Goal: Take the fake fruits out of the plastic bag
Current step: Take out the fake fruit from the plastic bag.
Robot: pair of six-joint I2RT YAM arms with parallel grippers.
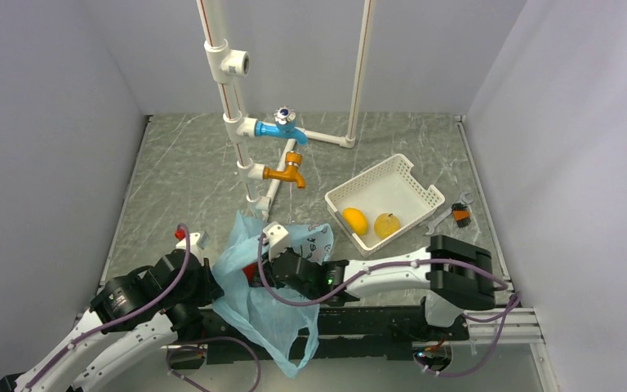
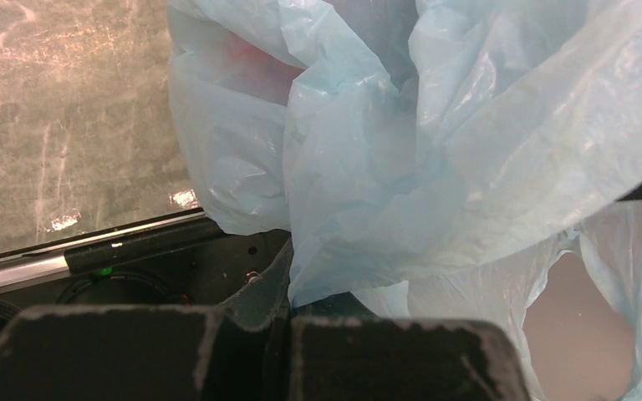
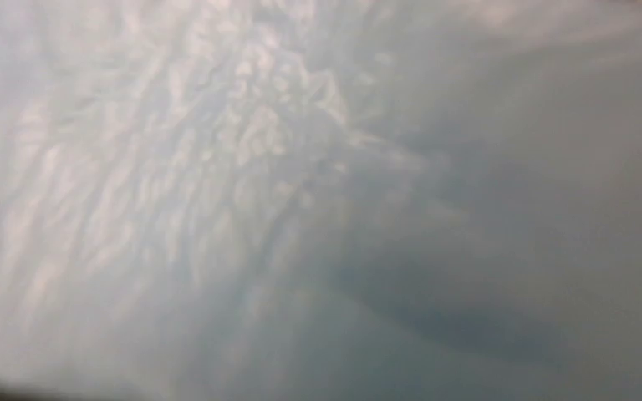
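Two of the fake fruits, the orange-yellow oval one (image 1: 355, 220) and the pale yellow roundish one (image 1: 387, 224), lie side by side in the white basket (image 1: 363, 176) on the right of the counter (image 1: 180, 180). The plastic bag (image 1: 249, 298) sits crumpled at the near edge, between your arms. Your left end effector (image 2: 288, 334) has its fingers pressed together on a fold of the bag's film. Your right end effector (image 1: 263, 273) reaches into the bag from the right. Film blurs its wrist view, so you cannot tell whether its fingers are apart or together. A reddish shape (image 2: 247, 63) shows through the film, inside the bag.
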